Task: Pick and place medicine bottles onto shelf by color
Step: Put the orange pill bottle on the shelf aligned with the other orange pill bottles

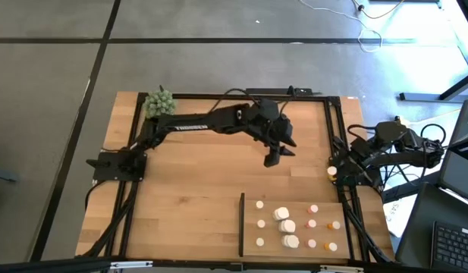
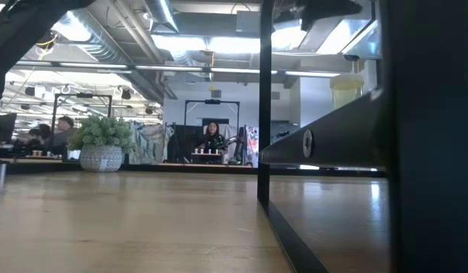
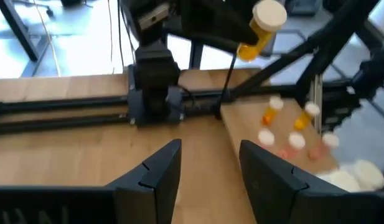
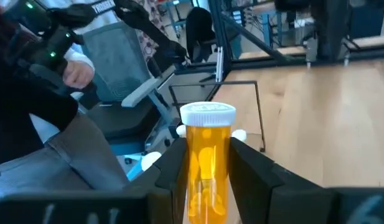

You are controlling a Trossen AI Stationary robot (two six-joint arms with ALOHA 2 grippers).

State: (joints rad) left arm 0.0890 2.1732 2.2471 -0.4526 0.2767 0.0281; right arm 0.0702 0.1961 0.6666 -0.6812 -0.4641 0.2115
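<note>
My right gripper (image 4: 207, 149) hangs over the table's right edge (image 1: 336, 171), shut on an orange medicine bottle (image 4: 207, 158) with a white cap. The shelf (image 1: 325, 203), a pale wood panel with a black strip (image 1: 242, 225), lies at the near right. Several small white bottles (image 1: 284, 215) and orange ones (image 1: 332, 225) stand on it. My left gripper (image 1: 275, 157) is above the middle of the table, beyond the shelf. It is open (image 3: 210, 152), with only bare tabletop between its fingers. My right gripper pinches the orange bottle's body (image 4: 207, 186) between its two fingers (image 4: 173, 158). The bottle stands crosswise to the fingers, its white cap (image 4: 207, 115) sticking up above them. The left wrist view shows the bottle (image 3: 257, 34) tilted, cap up, clear of the table.
A green spiky plant ball (image 1: 159, 101) sits at the far left corner. Black frame rails (image 1: 249, 96) run along the table's edges. Bare wood (image 1: 188, 205) lies left of the shelf. People and chairs show in the room beyond.
</note>
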